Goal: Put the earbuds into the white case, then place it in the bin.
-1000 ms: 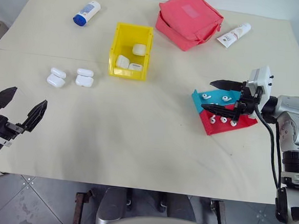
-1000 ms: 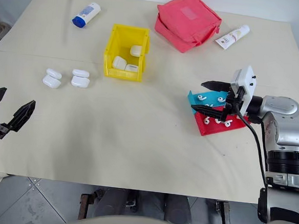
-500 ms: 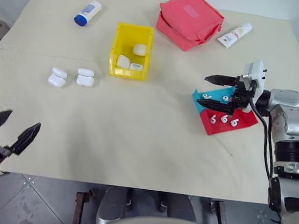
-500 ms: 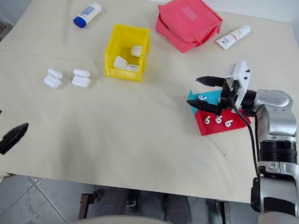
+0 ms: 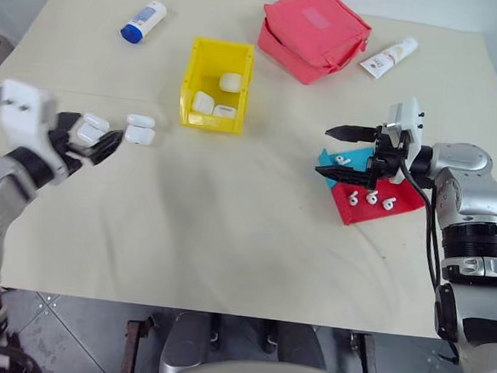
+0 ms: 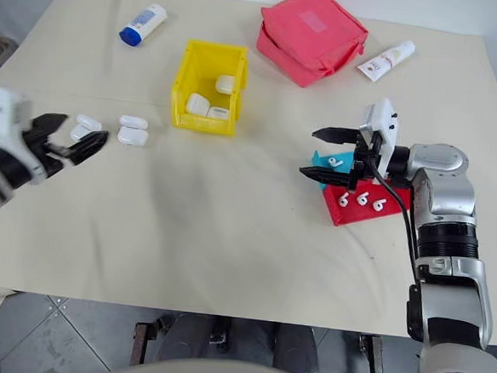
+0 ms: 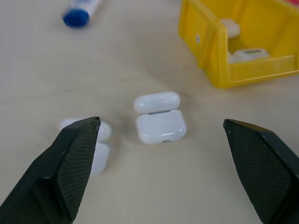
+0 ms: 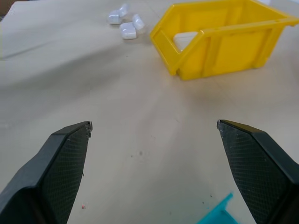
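Observation:
Two white cases lie with lids open on the table's left part: one (image 5: 140,131) free, the other (image 5: 91,129) between the fingers of my open left gripper (image 5: 88,136), not gripped. The free case (image 7: 159,117) shows straight ahead of that gripper (image 7: 161,122). Several earbuds (image 5: 371,198) rest in a red tray (image 5: 376,214) and a teal tray (image 5: 359,152) on the right. My right gripper (image 5: 323,151) hangs open just above the trays' left edge, holding nothing. The yellow bin (image 5: 210,120) stands behind the middle with three white cases inside.
A red fabric pouch (image 5: 315,33) sits at the back, a white tube (image 5: 388,57) to its right. Far back left lies a white bottle with a blue cap (image 5: 143,21). The bin (image 8: 224,37) faces the right gripper across bare tabletop.
My left arm has swung up from the table's near left edge to the two white cases. The right gripper has drifted slightly left over the trays. Both stay open.

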You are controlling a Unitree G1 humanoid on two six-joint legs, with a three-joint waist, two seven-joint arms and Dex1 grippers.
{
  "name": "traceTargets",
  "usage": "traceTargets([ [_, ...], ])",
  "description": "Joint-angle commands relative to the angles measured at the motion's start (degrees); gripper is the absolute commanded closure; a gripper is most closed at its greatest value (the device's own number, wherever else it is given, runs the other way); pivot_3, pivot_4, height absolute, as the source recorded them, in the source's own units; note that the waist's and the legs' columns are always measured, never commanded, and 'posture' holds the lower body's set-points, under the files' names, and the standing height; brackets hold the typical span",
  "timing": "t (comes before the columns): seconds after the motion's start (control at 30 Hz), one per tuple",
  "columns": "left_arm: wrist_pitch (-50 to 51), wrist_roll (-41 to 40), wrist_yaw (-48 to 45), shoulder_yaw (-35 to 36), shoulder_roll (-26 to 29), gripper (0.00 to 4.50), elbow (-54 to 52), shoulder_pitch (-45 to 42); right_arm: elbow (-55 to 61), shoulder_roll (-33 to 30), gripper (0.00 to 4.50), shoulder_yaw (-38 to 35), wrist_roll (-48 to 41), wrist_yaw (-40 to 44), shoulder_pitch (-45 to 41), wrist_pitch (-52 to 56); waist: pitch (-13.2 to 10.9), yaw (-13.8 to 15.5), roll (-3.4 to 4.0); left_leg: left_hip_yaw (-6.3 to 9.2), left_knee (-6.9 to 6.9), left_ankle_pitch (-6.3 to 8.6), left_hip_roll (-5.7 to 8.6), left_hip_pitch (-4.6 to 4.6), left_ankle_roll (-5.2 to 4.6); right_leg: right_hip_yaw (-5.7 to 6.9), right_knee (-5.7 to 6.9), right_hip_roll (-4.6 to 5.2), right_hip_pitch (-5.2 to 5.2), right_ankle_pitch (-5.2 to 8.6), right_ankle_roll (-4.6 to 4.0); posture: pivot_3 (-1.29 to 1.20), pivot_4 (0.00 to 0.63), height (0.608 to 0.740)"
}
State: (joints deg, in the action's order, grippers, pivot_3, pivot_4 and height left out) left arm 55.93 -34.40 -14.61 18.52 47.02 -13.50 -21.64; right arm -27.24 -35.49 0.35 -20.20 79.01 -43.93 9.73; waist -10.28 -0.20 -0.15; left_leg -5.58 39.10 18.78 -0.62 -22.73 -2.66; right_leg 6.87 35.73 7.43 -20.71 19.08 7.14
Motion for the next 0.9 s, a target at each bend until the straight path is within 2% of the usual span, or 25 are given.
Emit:
traceTargets([
  [0.03, 7.1, 2.2, 2.4, -4.0, -0.3, 0.01, 2.9, -6.7, 1.0, -1.0, 0.0, -0.8, -0.2, 0.9, -0.6, -0.6, 0.0, 0.0, -0.01, 0.03, -0.01, 0.0, 0.01, 0.0, 0.0, 0.0, 0.05, -0.01, -0.03, 0.0, 0.0, 0.0, 0.15, 0.74],
  [0.23, 17.5, 7.5, 6.9, -10.6, -4.2, 0.01, 13.4, -20.2, 1.9, -1.8, 0.0, -1.2, 0.0, 1.1, 0.2, -0.3, 0.0, 0.0, -0.01, 0.04, 0.0, -0.02, 0.01, -0.09, 0.04, 0.05, 0.1, -0.05, -0.14, 0.0, 0.0, 0.0, 0.15, 0.74],
  [0.43, 21.4, 11.2, 7.4, -12.6, -7.5, 0.01, 19.5, -26.2, 3.5, -2.2, 0.0, -1.6, -0.2, 0.8, 1.5, 0.2, 0.0, 0.0, -0.02, 0.04, 0.03, -0.03, 0.02, -0.21, 0.04, 0.03, 0.17, -0.05, -0.28, 0.0, 0.01, 0.0, 0.15, 0.74],
  [0.9, 17.5, 18.4, 3.1, -16.2, -10.0, 0.01, 37.1, -34.5, 5.6, -3.4, 0.0, -2.1, -0.4, 0.5, 3.4, 0.8, 0.0, 0.0, -0.02, -0.04, 0.08, -0.06, 0.05, -0.41, 0.05, 0.05, 0.27, -0.02, -0.53, 0.0, 0.01, 0.0, 0.15, 0.74],
])
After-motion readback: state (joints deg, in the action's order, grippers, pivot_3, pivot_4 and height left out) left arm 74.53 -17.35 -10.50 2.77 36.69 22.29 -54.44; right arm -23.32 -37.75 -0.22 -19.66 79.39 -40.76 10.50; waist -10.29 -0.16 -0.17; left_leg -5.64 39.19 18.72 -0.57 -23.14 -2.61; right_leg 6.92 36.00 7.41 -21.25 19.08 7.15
